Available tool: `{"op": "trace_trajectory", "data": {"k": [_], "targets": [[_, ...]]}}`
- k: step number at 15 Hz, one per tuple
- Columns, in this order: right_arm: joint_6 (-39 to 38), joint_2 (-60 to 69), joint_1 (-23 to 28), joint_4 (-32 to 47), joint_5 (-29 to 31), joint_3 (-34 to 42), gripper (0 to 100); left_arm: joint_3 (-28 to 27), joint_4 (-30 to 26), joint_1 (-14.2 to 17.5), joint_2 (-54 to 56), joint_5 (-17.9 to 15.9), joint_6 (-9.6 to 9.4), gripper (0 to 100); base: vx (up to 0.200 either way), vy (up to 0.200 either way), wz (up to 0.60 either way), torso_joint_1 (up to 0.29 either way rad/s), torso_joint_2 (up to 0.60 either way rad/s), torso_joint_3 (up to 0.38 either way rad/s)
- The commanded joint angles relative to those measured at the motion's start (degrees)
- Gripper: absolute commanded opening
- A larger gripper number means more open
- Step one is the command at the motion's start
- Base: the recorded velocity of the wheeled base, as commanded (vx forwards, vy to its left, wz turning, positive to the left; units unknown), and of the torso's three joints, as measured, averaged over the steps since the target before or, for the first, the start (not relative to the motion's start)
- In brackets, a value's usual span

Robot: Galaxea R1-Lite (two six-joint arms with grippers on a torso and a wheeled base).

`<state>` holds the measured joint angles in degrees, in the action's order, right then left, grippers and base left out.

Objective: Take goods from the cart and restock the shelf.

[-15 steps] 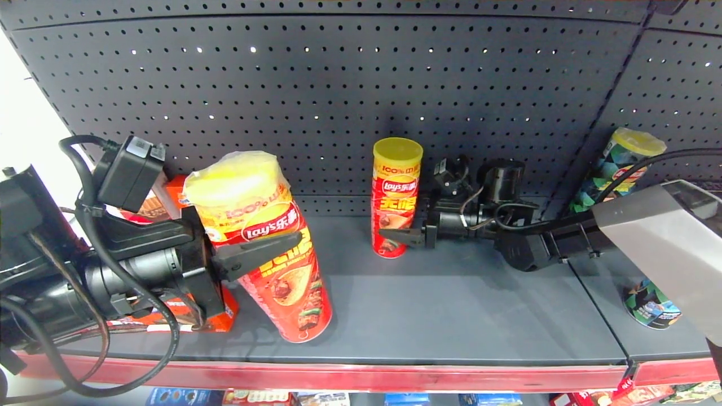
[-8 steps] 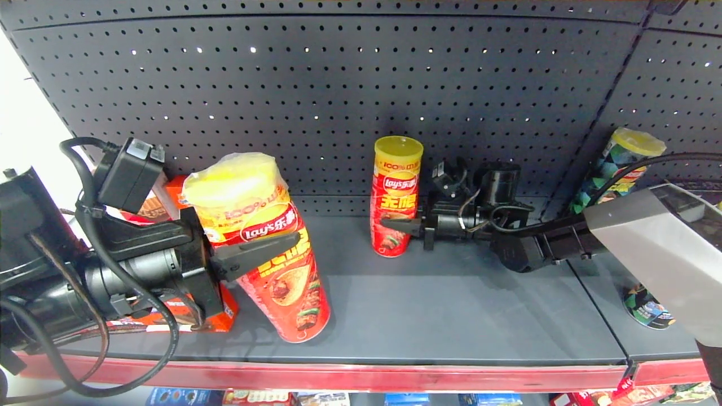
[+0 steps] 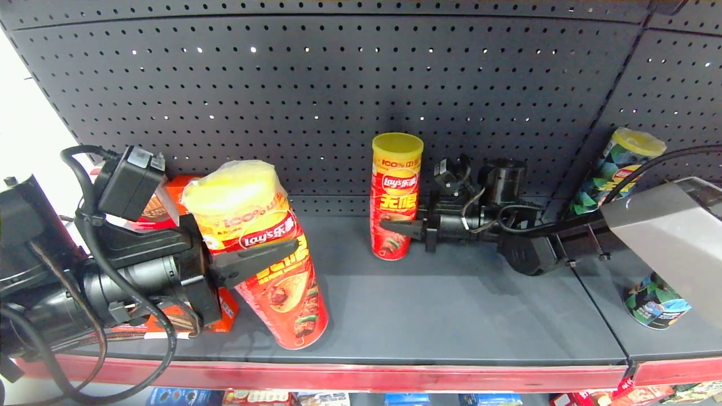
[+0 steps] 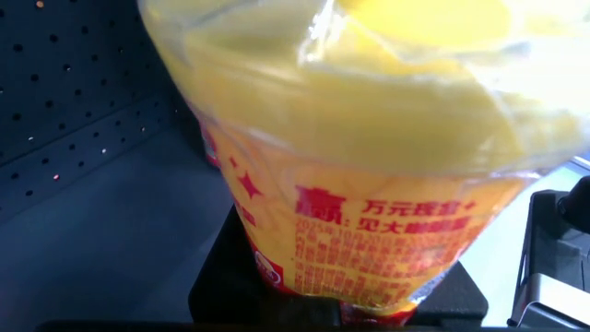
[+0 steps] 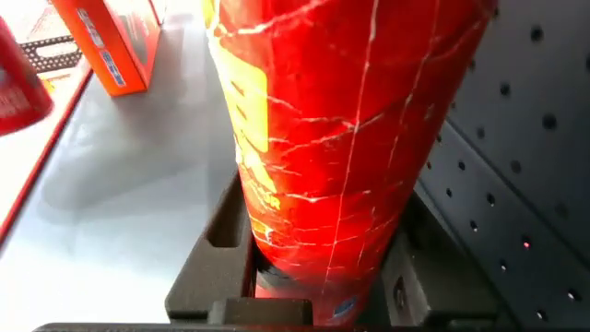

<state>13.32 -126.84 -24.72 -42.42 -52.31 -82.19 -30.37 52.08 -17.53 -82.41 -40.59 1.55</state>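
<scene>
Head: left hand (image 3: 248,256) clamps big can (image 3: 265,270), red-yellow label, tilted, lid leaning left, base on shelf (image 3: 451,316) front. Right hand (image 3: 397,225) clamps small can (image 3: 396,192), upright by back panel (image 3: 338,84). Left wrist: big can's printed label close up. Right wrist: small can seated in right hand.

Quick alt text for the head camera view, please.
The left hand grips a large chip can, tilted, at the front left of the shelf. The right hand grips a small chip can, upright near the pegboard.
</scene>
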Motion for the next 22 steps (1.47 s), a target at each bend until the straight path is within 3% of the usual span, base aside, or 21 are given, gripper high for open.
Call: {"op": "trace_trajectory", "data": {"k": [1,4,6,7,8,12,16,22], "targets": [[-0.1,6.3,-2.3,-2.7,1.6,6.0,0,0.0,0.0,0.0,0.1,0.0,0.03,0,0.000,0.000,0.00,0.000,0.00,0.000],[-0.1,12.4,-5.2,-8.6,4.9,18.0,0,0.2,0.0,0.0,0.2,0.0,0.03,0,0.000,0.000,0.00,0.000,0.00,0.000],[-0.1,13.1,-5.6,-9.9,5.6,20.0,0,0.2,0.0,0.0,0.2,0.0,0.03,0,0.000,0.000,0.00,0.000,0.00,0.000],[0.0,17.3,-6.1,-15.0,6.8,31.0,0,0.6,0.0,0.0,0.2,0.1,0.03,0,0.000,0.000,0.00,0.000,0.00,0.000],[0.1,19.5,-6.7,-18.1,6.7,37.4,0,0.6,0.0,0.0,0.3,0.0,0.03,0,0.000,0.000,0.00,0.000,0.00,0.000],[0.0,22.3,-6.7,-26.4,6.6,49.6,0,0.6,0.0,0.0,0.2,0.1,0.03,0,0.000,0.000,0.00,0.000,0.00,0.000],[0.0,20.5,-6.5,-30.6,6.4,52.9,0,0.5,0.0,0.0,0.1,0.1,0.03,0,0.000,0.000,0.00,0.000,0.00,0.000],[0.0,16.7,-6.3,-31.4,6.3,49.6,0,0.6,0.0,0.0,0.1,0.1,-0.05,0,0.000,0.000,0.00,0.000,0.00,0.000]]}}
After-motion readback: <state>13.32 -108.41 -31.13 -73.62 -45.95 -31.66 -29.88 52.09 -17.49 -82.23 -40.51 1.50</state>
